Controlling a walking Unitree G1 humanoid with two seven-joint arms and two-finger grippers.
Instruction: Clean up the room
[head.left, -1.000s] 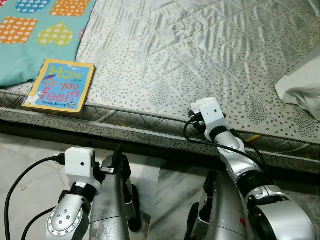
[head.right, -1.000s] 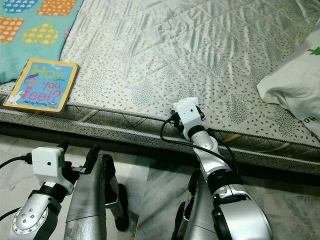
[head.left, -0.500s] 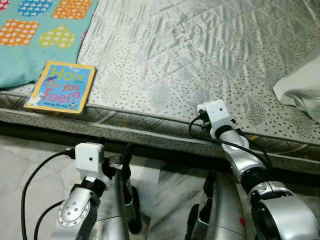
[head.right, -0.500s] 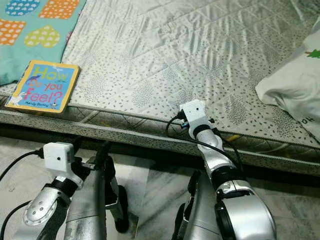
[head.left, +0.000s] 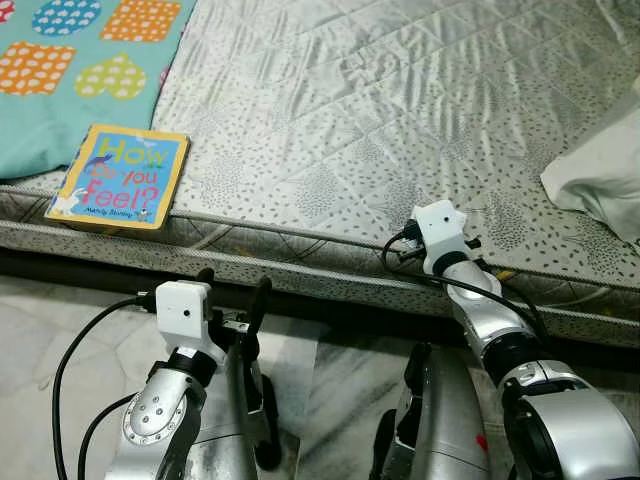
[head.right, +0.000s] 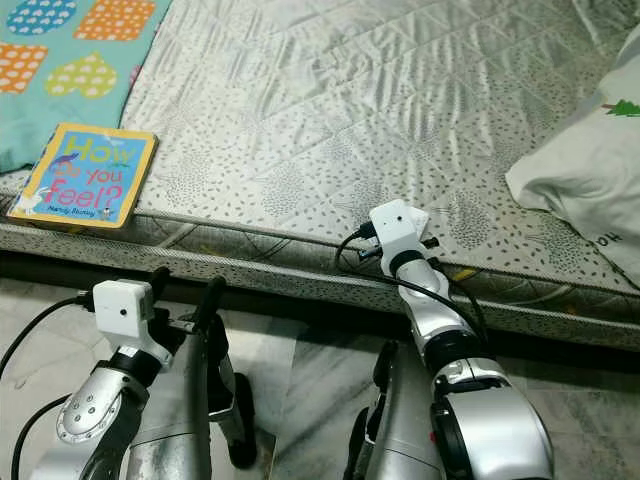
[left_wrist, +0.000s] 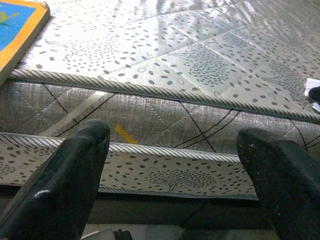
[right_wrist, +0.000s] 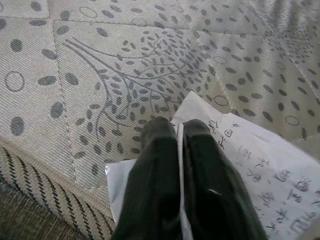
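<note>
A grey patterned mattress (head.left: 400, 90) spans the scene. A picture book (head.left: 118, 177) lies at its near edge beside a teal blanket (head.left: 60, 70). Left gripper (left_wrist: 172, 170) hangs spread wide below the edge. Right gripper (right_wrist: 181, 132) pinches a printed paper slip (right_wrist: 250, 165) on the mattress.

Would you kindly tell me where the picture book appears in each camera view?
Left eye: book, far left, at the mattress edge.
Right eye: book, far left, same edge.
Left wrist: its orange-bordered corner, in the picture's corner.
Right wrist: no book here.
Shared landmark: the mattress's piped edge.
</note>
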